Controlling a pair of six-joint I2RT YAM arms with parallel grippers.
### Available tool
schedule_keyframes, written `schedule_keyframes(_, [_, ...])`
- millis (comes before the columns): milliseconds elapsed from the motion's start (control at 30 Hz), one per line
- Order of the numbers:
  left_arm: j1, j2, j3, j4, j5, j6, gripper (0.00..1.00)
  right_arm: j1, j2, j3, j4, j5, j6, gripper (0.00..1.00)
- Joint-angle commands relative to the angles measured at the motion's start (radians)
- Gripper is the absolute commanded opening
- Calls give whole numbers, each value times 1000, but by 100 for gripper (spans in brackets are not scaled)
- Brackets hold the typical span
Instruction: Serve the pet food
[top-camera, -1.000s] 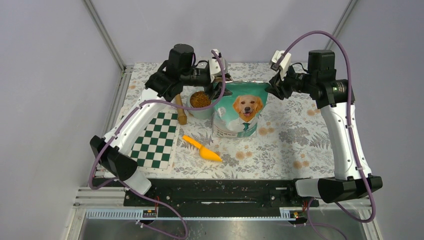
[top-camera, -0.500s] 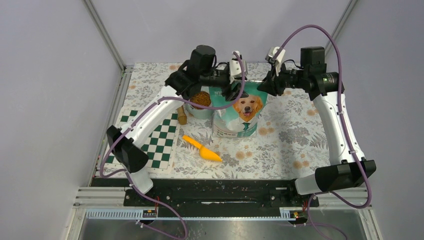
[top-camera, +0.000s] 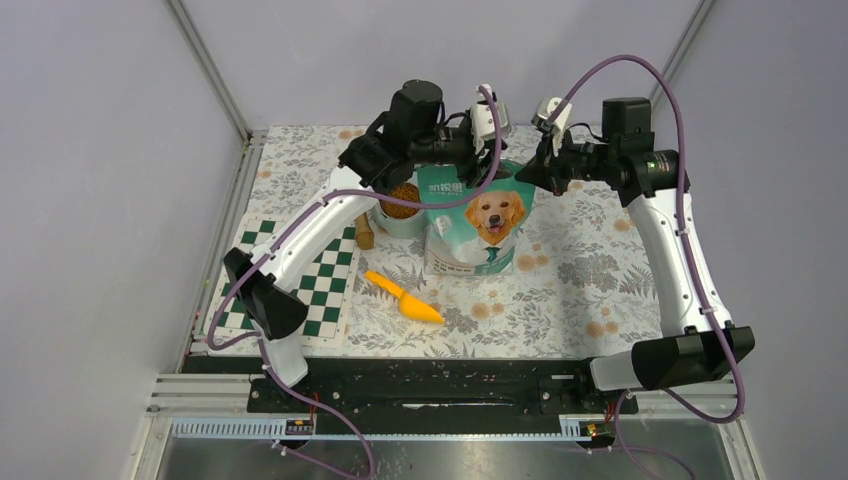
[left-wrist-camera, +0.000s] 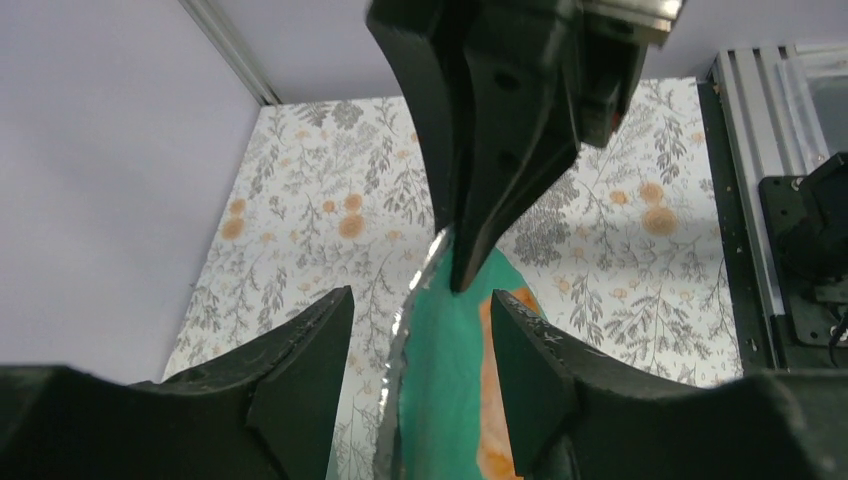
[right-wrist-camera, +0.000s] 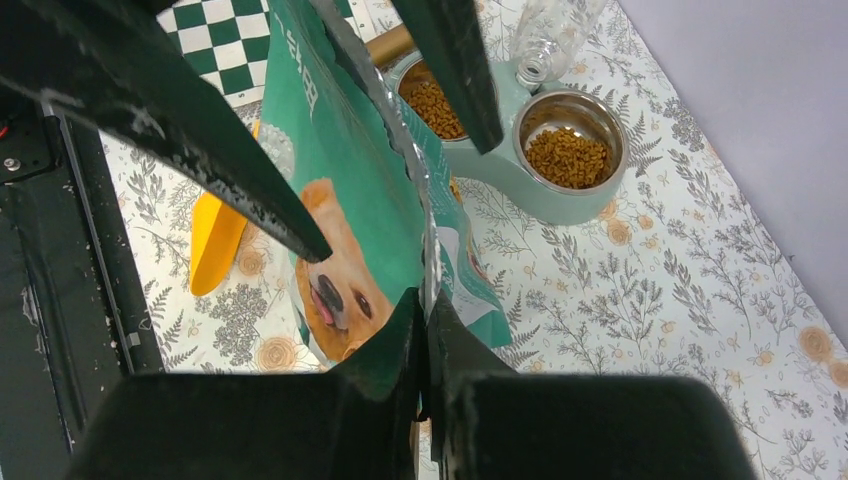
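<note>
The pet food (top-camera: 400, 196) fills a bowl of the teal double feeder (top-camera: 400, 222); the right wrist view shows both bowls holding kibble (right-wrist-camera: 568, 155). The teal-and-silver dog bag (top-camera: 476, 225) stands upright beside it. My right gripper (right-wrist-camera: 425, 320) is shut on the bag's top edge (right-wrist-camera: 340, 170), at its right corner (top-camera: 532, 178). My left gripper (left-wrist-camera: 415, 340) is open, its jaws astride the bag's silver top edge (left-wrist-camera: 450, 380) without touching it, near the right corner. The orange scoop (top-camera: 403, 298) lies in front of the bag.
A green-and-white checkered mat (top-camera: 310, 285) lies at the left, with a brown wooden cylinder (top-camera: 362, 232) at its far corner. A clear bottle (right-wrist-camera: 550, 40) stands on the feeder. Grey walls close in at both sides and the back.
My left gripper has swung right, along the bag's top edge from near its left corner. My right arm has shifted slightly left at the bag's top right corner.
</note>
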Motion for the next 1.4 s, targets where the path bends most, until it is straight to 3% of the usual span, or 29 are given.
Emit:
schedule_keyframes(0, [-2, 20, 72, -23, -19, -42, 52, -1, -63, -17, 35, -29, -46, 0])
schedule_keyframes(200, [-25, 49, 78, -35, -35, -47, 48, -1, -138, -121, 144, 24, -25, 0])
schedule_keyframes(367, [-34, 66, 81, -35, 44, -50, 42, -1, -180, -170, 200, 27, -13, 0])
schedule_keyframes(433, [-34, 70, 82, -43, 59, -40, 34, -1, -188, -177, 213, 20, -7, 0])
schedule_keyframes(500, [-33, 73, 89, -66, 45, -27, 16, -1, -198, -189, 230, 16, -3, 0])
schedule_keyframes(633, [-34, 72, 107, -130, 18, 24, 0, -1, -215, -201, 260, 64, -3, 0])
schedule_keyframes(967, [-24, 0, 101, -341, -250, 270, 0, -1, -269, -280, 506, 402, 135, 0])
schedule_keyframes(1167, [51, -63, 56, -413, -237, 293, 0, -3, -292, -343, 639, 601, 215, 0])
schedule_keyframes(1367, [98, -135, -34, -429, -319, 336, 0, -4, -303, -362, 683, 641, 248, 0])
